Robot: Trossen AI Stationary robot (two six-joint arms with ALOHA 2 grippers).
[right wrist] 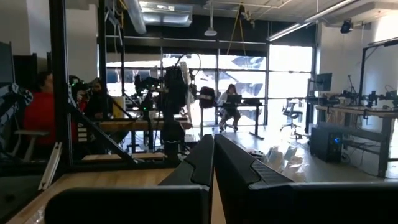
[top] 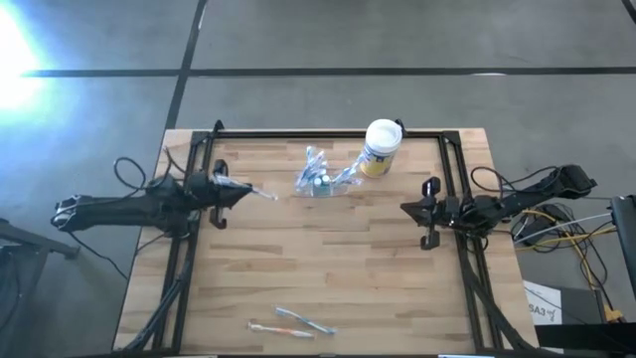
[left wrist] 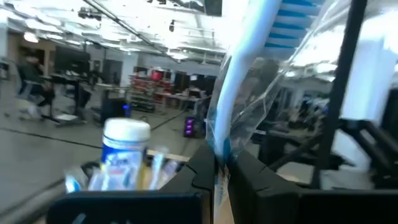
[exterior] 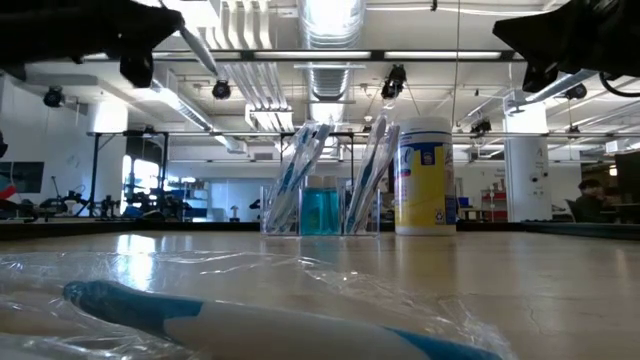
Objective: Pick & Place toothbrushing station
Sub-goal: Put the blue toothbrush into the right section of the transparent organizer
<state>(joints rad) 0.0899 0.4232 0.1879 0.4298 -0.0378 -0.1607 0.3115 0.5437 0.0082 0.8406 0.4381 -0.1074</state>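
The table [top: 397,288] is a wooden slab inside a black frame, and everything below is placed from the white canister [top: 381,147] standing near its far edge.

The left arm reaches in from the side well away from the canister; its gripper [top: 235,192] is closed on a wrapped toothbrush [top: 260,192], whose tip points toward the canister. In the left wrist view the brush [left wrist: 239,81] rises from between the pinched fingers, clear wrap around it.

The right arm waits on the canister's other side, nearer the table's edge, its gripper [top: 429,212] closed on nothing, the fingers [right wrist: 239,165] pressed together.

The station [top: 320,177], a clear holder with brushes and blue inside, stands just beside the canister, toward the left arm.

Two more wrapped toothbrushes [top: 296,322] lie at the near edge, well apart from the canister.
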